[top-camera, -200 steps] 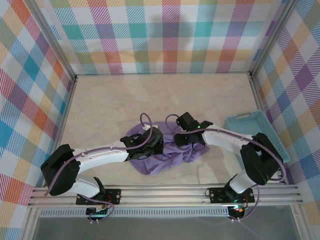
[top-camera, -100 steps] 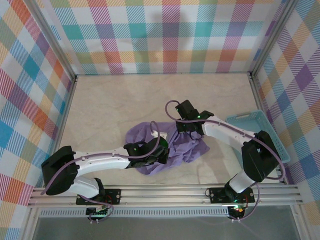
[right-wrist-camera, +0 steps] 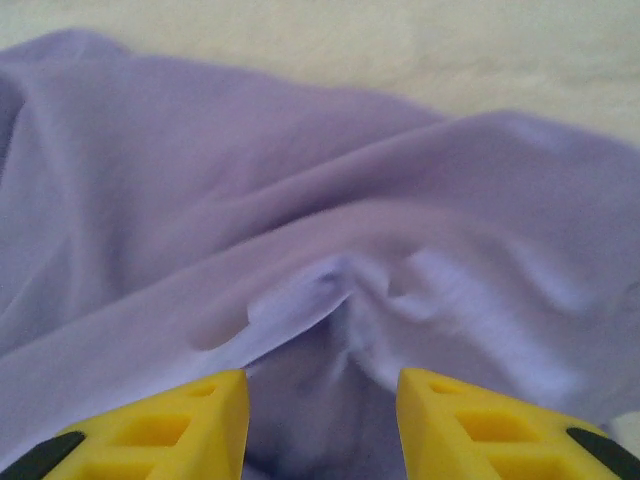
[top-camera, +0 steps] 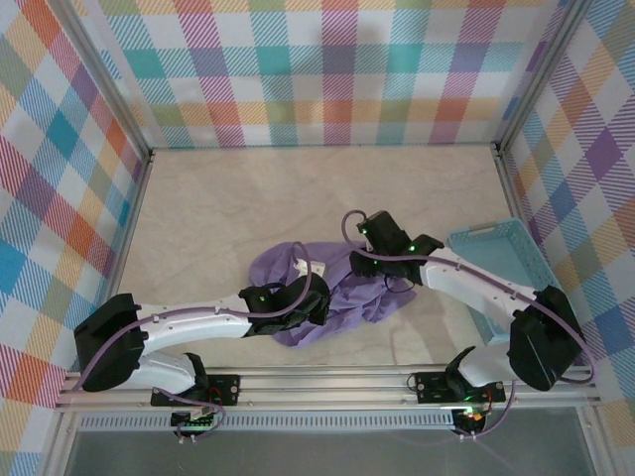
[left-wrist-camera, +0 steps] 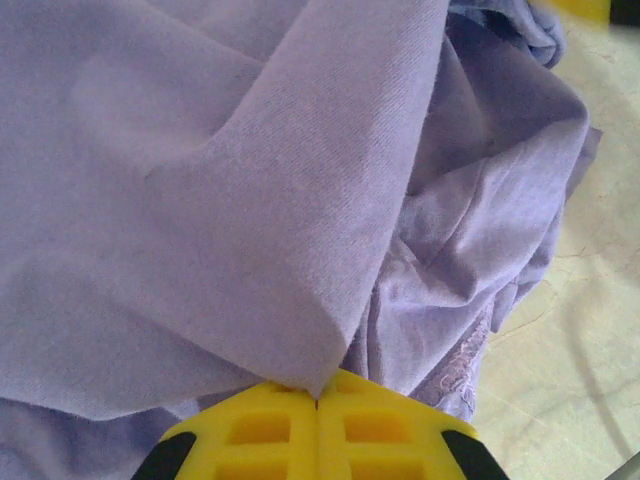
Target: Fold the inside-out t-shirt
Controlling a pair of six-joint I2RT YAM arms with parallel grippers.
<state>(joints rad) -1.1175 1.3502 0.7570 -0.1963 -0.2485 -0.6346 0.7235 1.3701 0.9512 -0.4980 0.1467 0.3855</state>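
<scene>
Beige marble-patterned tabletop (top-camera: 218, 208) bears a crumpled lavender-purple t-shirt of thin fabric (top-camera: 347, 302) near its near middle, the left gripper (left-wrist-camera: 317, 402) clamped on a fold, the right gripper (right-wrist-camera: 320, 385) over its far-right part, fingers apart.

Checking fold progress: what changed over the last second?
The left gripper, shut on a t-shirt fold, slid slightly toward the near edge, dragging fabric. The right gripper, open, shifted slightly farther back, its elbow swinging right; basket unmoved, t-shirt still crumpled.
</scene>
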